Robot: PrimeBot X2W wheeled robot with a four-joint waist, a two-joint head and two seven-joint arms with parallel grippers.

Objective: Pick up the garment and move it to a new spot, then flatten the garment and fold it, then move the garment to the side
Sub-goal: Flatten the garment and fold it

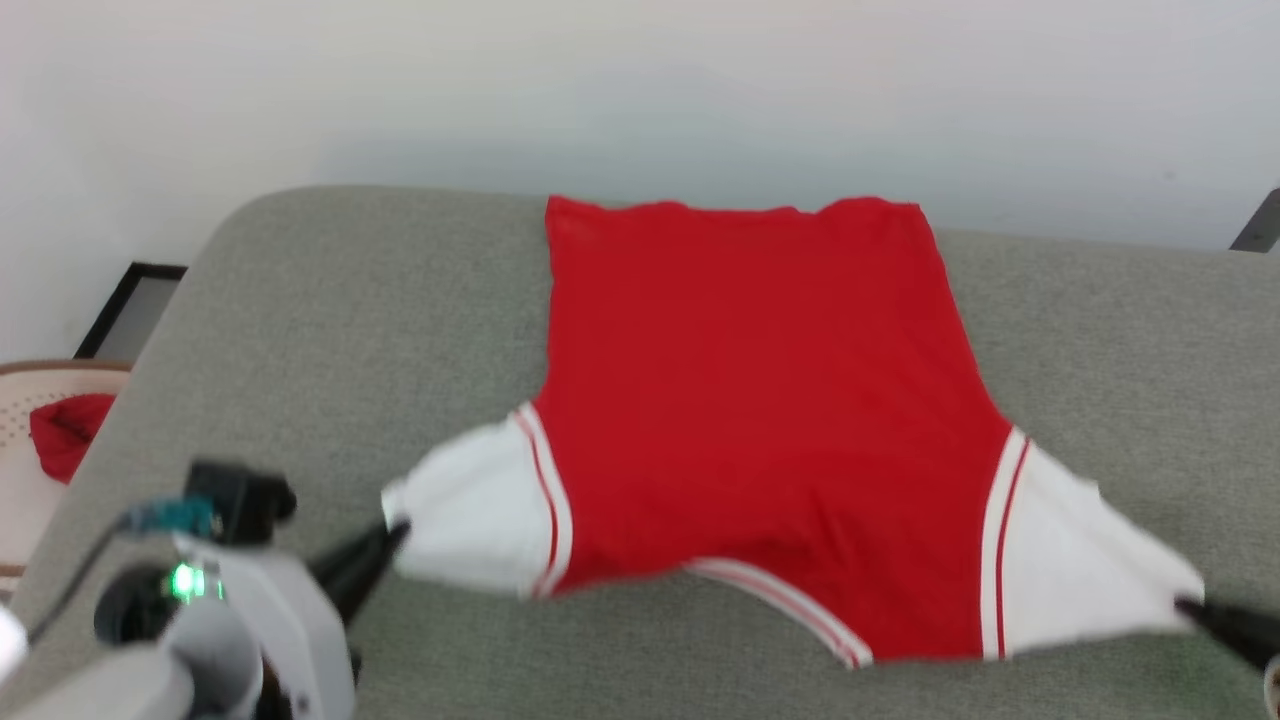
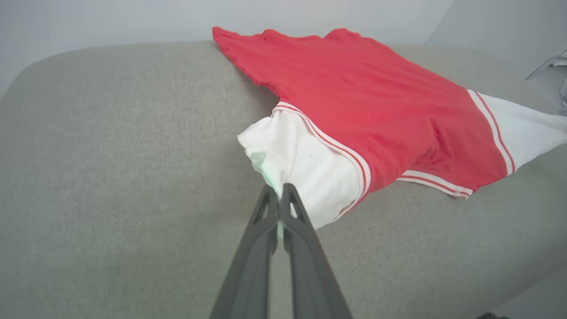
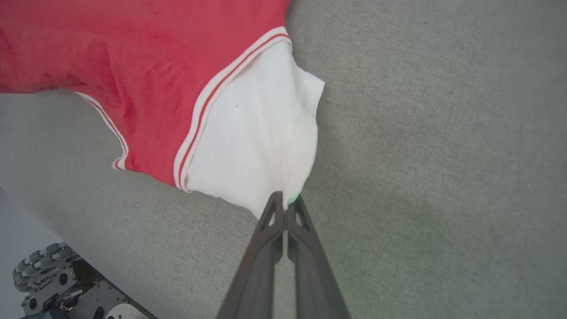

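- The garment (image 1: 760, 400) lies spread on the grey cushioned surface (image 1: 300, 330), with its red body flat, its hem toward the wall and its striped collar toward the robot.
- Its two white sleeves are drawn out to either side, each pulled to a point where a gripper has it.
- The left gripper (image 1: 398, 530) pinches the outer edge of the left sleeve. In the left wrist view its fingers (image 2: 254, 257) are pressed together with white cloth caught between the tips.
- The right gripper (image 1: 1185, 605) pinches the right sleeve's edge the same way, its fingers (image 3: 305, 261) closed on a fold of white cloth.
- Near the collar the cloth is slightly rumpled and casts a shadow on the cushion.
- The left arm's pale forearm (image 1: 230, 610), with a green light, sits at the head view's lower left.
- Off the surface's left edge, a small red cloth (image 1: 65, 435) lies in a pale perforated basket (image 1: 25, 400), and a black-framed panel (image 1: 105, 320) stands by the wall.
- The right wrist view shows the robot's wheeled base (image 3: 44, 274) below the cushion's edge.
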